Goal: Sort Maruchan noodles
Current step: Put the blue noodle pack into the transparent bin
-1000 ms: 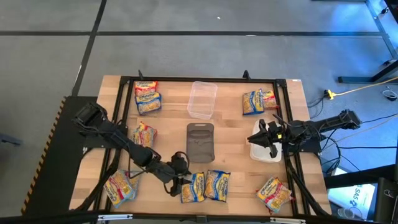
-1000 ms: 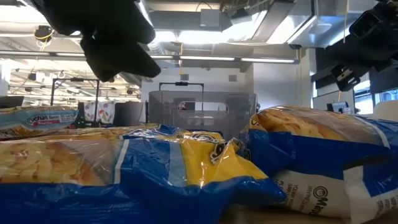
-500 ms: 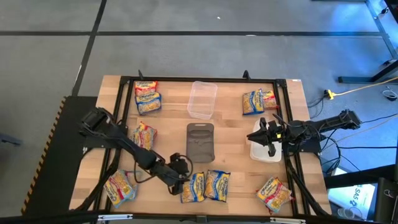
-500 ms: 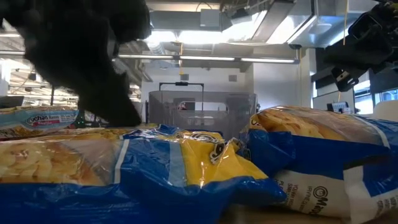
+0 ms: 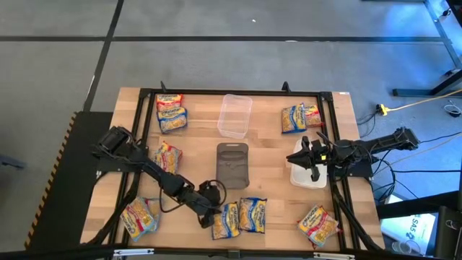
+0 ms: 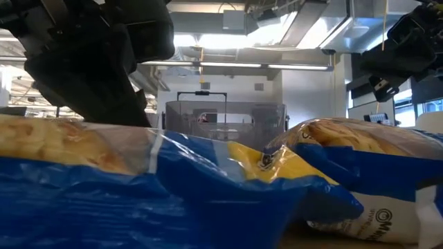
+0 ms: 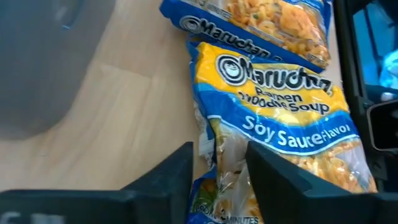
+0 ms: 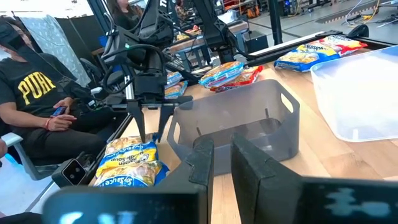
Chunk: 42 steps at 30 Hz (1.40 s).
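Observation:
Several yellow Maruchan noodle packets lie flat on the wooden table. My left gripper (image 5: 211, 211) is down at the front of the table, closing on a yellow-and-blue packet (image 5: 227, 220) marked soy sauce flavor (image 7: 280, 99). A second packet (image 5: 252, 214) lies right beside it. My right gripper (image 5: 303, 155) hangs shut and empty at the right edge, above a white tub (image 5: 308, 175). In the low view the soy sauce packet (image 6: 138, 180) fills the foreground under the left gripper's dark body (image 6: 90, 69). My left gripper has the packet's left long edge (image 7: 208, 140) between its two fingers, and the wrapper bunches up there. One finger (image 7: 280, 180) lies over the packet's printed face and the other (image 7: 168, 180) stands outside the edge. The fingers slant down from the table's left. The packet's far part rests on the wood.
A clear tub (image 5: 234, 115) and a dark basket (image 5: 232, 164) stand in the middle of the table. More packets lie at the far left (image 5: 171, 112), far right (image 5: 299, 117), left (image 5: 166, 155), near left (image 5: 139, 217) and near right (image 5: 317, 222). A seated person (image 8: 31, 93) shows beyond the table.
My left gripper has come down and a little toward the near edge, onto the soy sauce packet. In the low view that packet's left part has risen and bulged, while the packet beside it has stayed put.

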### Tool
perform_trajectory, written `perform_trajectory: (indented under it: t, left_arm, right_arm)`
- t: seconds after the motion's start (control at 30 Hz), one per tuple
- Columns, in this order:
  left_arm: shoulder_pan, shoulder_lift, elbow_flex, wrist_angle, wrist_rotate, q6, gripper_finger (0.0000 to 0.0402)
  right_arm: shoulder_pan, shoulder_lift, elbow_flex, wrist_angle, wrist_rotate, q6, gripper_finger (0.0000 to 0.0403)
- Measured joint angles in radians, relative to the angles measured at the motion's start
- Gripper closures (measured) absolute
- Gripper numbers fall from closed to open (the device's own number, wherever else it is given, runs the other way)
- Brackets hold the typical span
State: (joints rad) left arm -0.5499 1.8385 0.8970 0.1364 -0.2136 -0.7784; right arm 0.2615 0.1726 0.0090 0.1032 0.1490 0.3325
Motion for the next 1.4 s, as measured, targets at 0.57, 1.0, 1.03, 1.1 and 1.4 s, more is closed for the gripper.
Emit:
perform_trajectory:
  t: [0.57,1.0,1.03,1.1,1.4]
  left_arm:
    - [-0.021,-0.017,0.009,0.002,0.007,0.098,0.0399]
    - [-0.055,-0.034,0.175,-0.175,-0.146,0.163,0.0401]
    - [-0.055,-0.034,0.188,-0.2,-0.156,0.165,0.0401]
    - [-0.055,-0.034,0.214,-0.228,-0.177,0.177,0.0401]
    - [-0.055,-0.034,0.327,-0.378,-0.273,0.186,0.0401]
  right_arm:
    - [0.0,0.0,0.0,0.064,-0.009,0.009,0.037]
    - [0.0,0.002,0.0,0.132,-0.002,0.06,0.0324]
    - [0.0,0.002,0.0,0.132,-0.002,0.06,0.0307]
    - [0.0,0.002,0.0,0.132,-0.003,0.06,0.0271]
    - [0.001,0.021,0.0,0.137,-0.01,0.116,0.0144]
